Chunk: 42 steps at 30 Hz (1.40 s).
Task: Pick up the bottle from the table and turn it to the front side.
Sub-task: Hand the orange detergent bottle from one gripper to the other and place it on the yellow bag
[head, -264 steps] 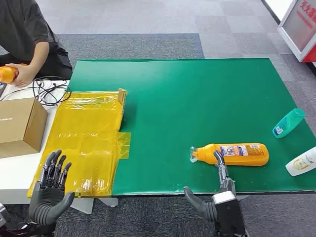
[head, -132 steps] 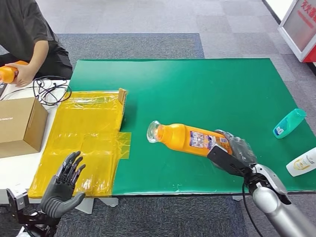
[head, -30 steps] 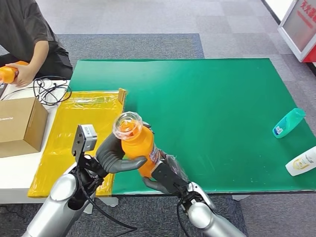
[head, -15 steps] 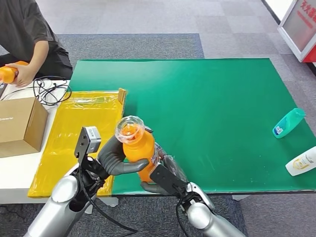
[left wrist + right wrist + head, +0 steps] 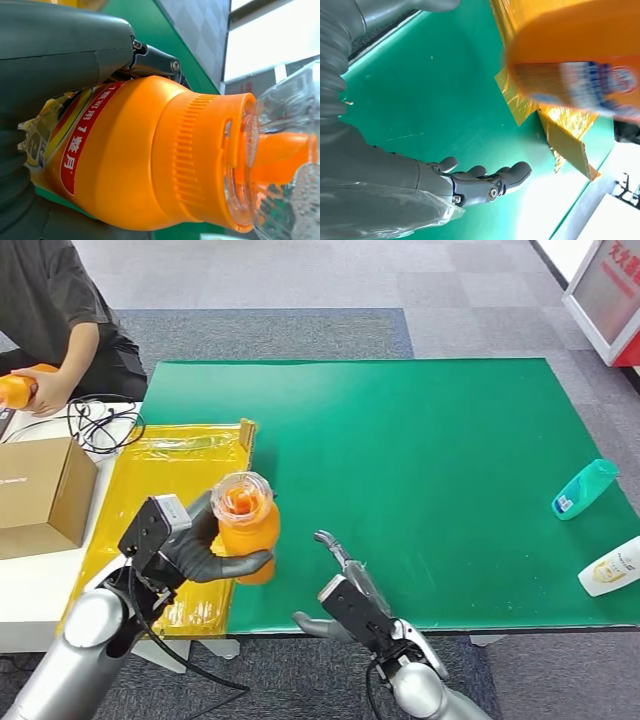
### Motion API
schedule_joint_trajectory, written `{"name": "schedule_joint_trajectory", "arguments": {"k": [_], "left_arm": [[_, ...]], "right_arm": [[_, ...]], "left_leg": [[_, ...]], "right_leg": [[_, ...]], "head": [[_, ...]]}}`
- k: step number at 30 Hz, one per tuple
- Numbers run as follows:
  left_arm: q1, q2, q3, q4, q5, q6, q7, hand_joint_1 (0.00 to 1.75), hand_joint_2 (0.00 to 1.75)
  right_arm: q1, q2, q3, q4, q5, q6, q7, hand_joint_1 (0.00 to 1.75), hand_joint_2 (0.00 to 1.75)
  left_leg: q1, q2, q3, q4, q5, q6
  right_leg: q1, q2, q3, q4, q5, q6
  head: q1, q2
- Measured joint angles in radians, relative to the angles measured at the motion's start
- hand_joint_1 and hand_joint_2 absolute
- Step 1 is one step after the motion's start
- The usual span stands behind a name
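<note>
My left hand (image 5: 198, 545) grips the orange bottle (image 5: 246, 525) around its body and holds it above the near edge of the green table (image 5: 423, 430). Its clear cap points up toward the camera. The left wrist view shows the orange bottle (image 5: 151, 160) close up, with a red and yellow label, an orange ribbed collar and a clear cap, and my left hand (image 5: 56, 55) wrapped around it. My right hand (image 5: 349, 585) hovers open just right of the bottle, apart from it. In the right wrist view my right hand (image 5: 444, 182) is spread over the green mat, with the bottle (image 5: 580, 65) blurred beyond it.
A yellow plastic sheet (image 5: 166, 510) lies at the table's left. A brown box (image 5: 41, 495) and cables (image 5: 102, 420) sit on the white table beside it. A person (image 5: 53, 320) at far left holds an orange thing. A teal bottle (image 5: 585, 488) and a white bottle (image 5: 611, 568) lie at the right edge.
My right hand has let go of the bottle and opened. My left hand has carried the bottle leftward, toward the yellow sheet.
</note>
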Motion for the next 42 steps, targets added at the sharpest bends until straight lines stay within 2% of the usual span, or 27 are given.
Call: {"name": "schedule_joint_trajectory", "arguments": {"k": [4,10,15,19,30,42], "left_arm": [[-0.071,0.078,0.005,-0.002,-0.091,-0.027,0.033,1.75,1.75],[-0.235,0.212,-0.023,0.025,-0.224,-0.125,0.091,1.75,1.75],[-0.335,0.267,-0.088,0.081,-0.317,-0.147,0.121,1.75,1.75],[-0.362,0.276,-0.142,0.126,-0.383,-0.143,0.148,1.75,1.75],[-0.352,0.275,-0.223,0.244,-0.432,-0.136,0.148,1.75,1.75],[-0.305,0.229,-0.277,0.352,-0.545,-0.109,0.160,1.75,1.75]], "right_arm": [[0.052,-0.005,-0.052,-0.037,-0.002,0.014,-0.002,0.00,1.75],[0.107,-0.008,-0.126,-0.075,0.001,0.061,-0.003,0.00,1.75],[0.121,-0.008,-0.151,-0.079,0.008,0.071,-0.001,0.00,1.75],[0.123,-0.008,-0.154,-0.082,0.011,0.083,0.008,0.00,1.75],[0.126,-0.008,-0.154,-0.089,0.011,0.089,0.020,0.00,1.75],[0.122,-0.007,-0.151,-0.089,0.015,0.101,0.051,0.00,1.75]], "left_leg": [[0.000,0.000,0.000,0.000,0.001,-0.001],[0.000,0.000,0.000,0.000,0.001,-0.002],[0.000,0.000,0.000,0.000,0.001,-0.002],[0.000,0.000,0.000,0.000,0.001,-0.002],[0.000,0.000,0.000,0.000,0.001,-0.002],[0.000,0.000,0.000,0.000,0.001,-0.002]], "right_leg": [[0.000,0.000,0.000,0.000,0.000,0.000],[0.001,0.000,0.000,0.000,0.000,0.000],[0.000,0.000,0.000,0.000,0.001,-0.001],[0.000,0.001,0.000,0.000,0.000,-0.001],[0.000,0.001,0.000,0.000,0.000,-0.001],[0.000,0.001,-0.001,0.000,0.000,-0.001]], "head": [[0.000,0.000],[0.000,0.000],[0.000,0.000],[0.000,0.000],[0.000,0.000],[0.000,0.000]]}}
